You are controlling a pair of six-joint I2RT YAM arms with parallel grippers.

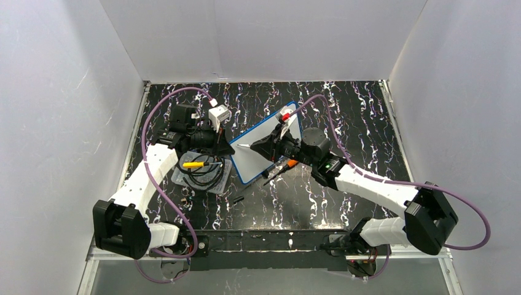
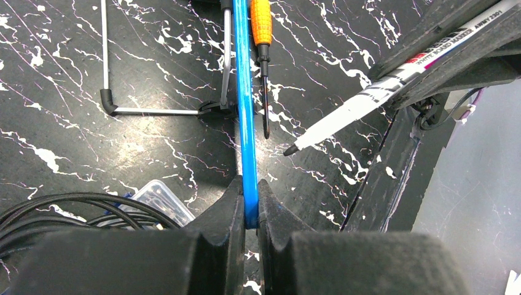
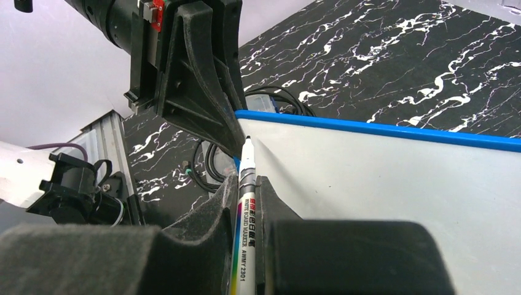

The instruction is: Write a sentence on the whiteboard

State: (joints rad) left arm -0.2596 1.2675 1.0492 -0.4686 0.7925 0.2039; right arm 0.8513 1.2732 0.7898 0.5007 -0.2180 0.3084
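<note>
The whiteboard [image 1: 250, 163] is near the middle of the tabletop [image 1: 356, 117]. In the top view its long axis runs from about 7 o'clock to 1 o'clock, and its white face is open to the overhead camera. The left tool [image 1: 232, 149] is pressed together on the thin blue rim at the board's 9 o'clock edge. In the left wrist view the board appears edge-on as a blue line running straight away to 12 o'clock from between the fingers [image 2: 230, 212]. The right tool [image 1: 258, 146] reaches over the board from 3 o'clock and pinches a marker [image 3: 246, 178] along its barrel. The marker's long axis points toward 9 o'clock in the top view, with its black tip forward and right next to the left tool's fingers at the board's near corner. The pictures do not show whether the tip touches the white face. An orange screwdriver [image 2: 261, 24] lies on the tabletop just beside the board's 5 o'clock side, roughly parallel to its edge. At 8 o'clock from the board is a clear tray [image 1: 184, 179] holding a coiled black cable [image 1: 206, 175].
</note>
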